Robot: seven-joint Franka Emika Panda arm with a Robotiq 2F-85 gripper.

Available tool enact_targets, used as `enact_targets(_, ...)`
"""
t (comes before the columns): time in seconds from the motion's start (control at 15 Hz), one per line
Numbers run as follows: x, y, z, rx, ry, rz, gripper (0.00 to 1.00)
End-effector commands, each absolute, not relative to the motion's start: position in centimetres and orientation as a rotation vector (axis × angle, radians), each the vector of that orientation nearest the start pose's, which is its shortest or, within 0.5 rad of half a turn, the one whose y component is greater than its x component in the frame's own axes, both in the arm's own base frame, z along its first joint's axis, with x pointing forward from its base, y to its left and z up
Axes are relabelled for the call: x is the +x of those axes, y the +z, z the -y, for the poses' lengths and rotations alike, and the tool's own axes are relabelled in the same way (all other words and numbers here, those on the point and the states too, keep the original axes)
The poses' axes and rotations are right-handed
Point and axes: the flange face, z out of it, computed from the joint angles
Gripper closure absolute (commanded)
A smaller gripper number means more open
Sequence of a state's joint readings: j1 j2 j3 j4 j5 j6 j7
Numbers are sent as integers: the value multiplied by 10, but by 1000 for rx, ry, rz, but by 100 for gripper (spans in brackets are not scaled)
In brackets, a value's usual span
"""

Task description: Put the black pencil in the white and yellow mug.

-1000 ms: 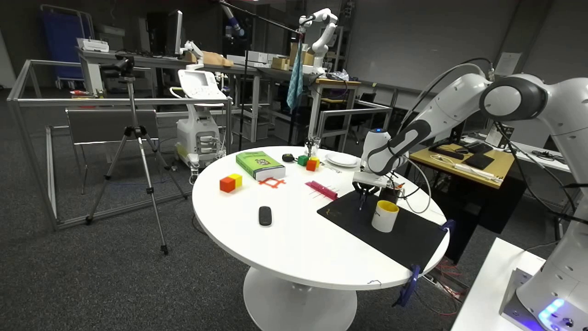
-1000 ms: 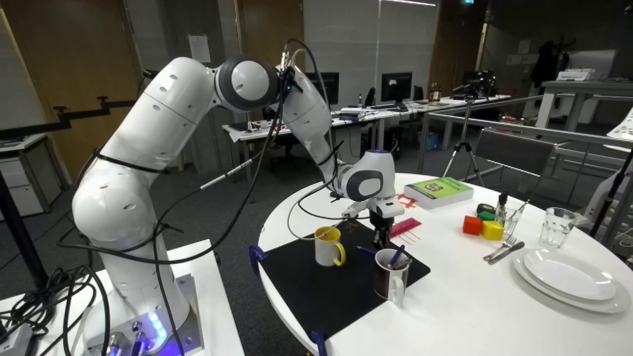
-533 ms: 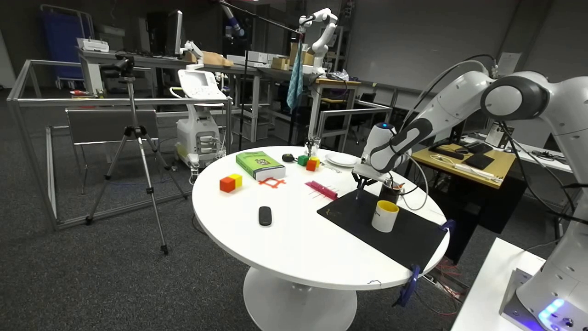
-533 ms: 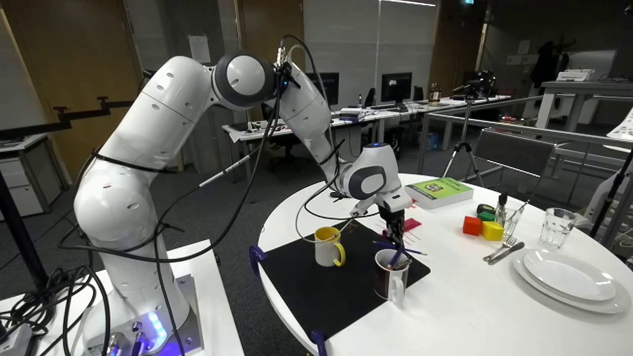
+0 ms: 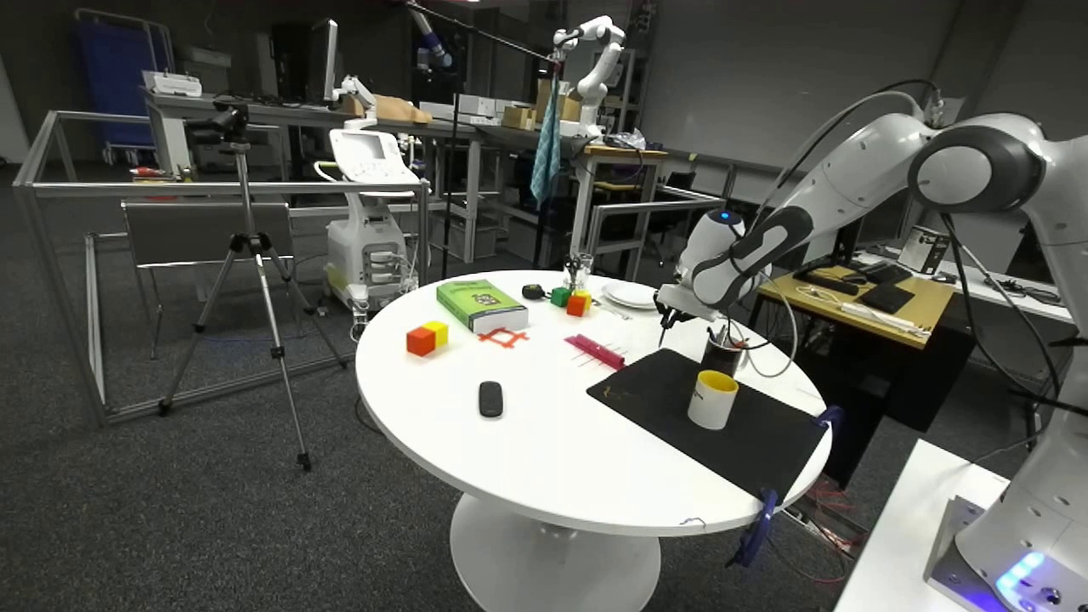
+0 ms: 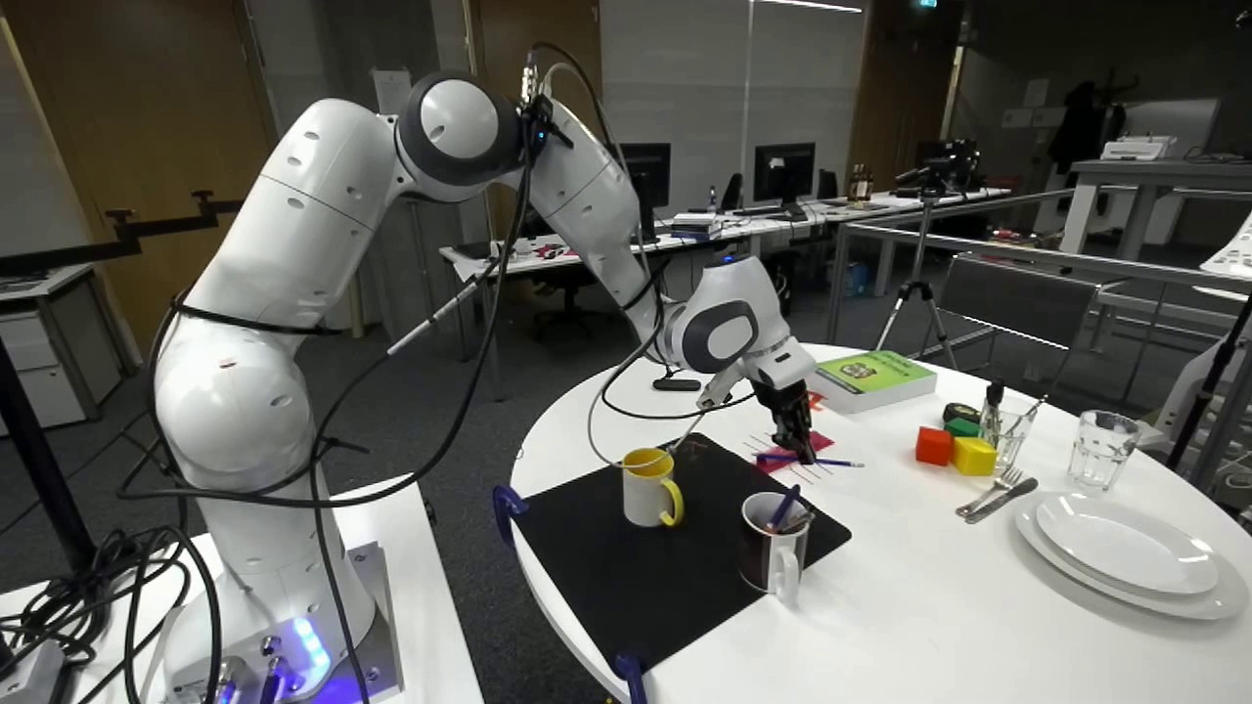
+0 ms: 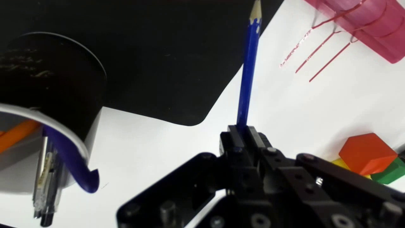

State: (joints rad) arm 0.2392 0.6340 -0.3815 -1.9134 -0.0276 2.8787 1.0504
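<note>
Showing slim, glossy and blue, with a pale cone of bare wood at one end, the pencil (image 7: 249,65) sits pinched between closed fingers (image 7: 235,141) above the counter (image 6: 910,587), near a corner of the mat (image 6: 665,577). The mug (image 6: 646,497), white with yellow interior and handle, stands on the mat. A darker mug (image 6: 758,557) with pens (image 7: 47,180) is at the mat's edge. Beside the mat lies a pink strip (image 5: 600,352); well apart from the mat, a book (image 6: 871,379).

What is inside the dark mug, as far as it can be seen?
The wrist view shows an orange stick, a purple pen and some clear pens in the dark mug. Its side covers their lower ends and the bottom, so anything short there cannot be seen.
</note>
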Motion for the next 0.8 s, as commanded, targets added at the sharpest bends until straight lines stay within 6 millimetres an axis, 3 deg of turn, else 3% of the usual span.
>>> enact_targets(0.0, 628, 257, 66, -2651, -713, -1551, 98)
enact_targets(0.47, 601, 302, 46, -2685, -737, -1542, 98)
enact_targets(0.73, 584, 302, 22, -2823, -794, -1569, 98)
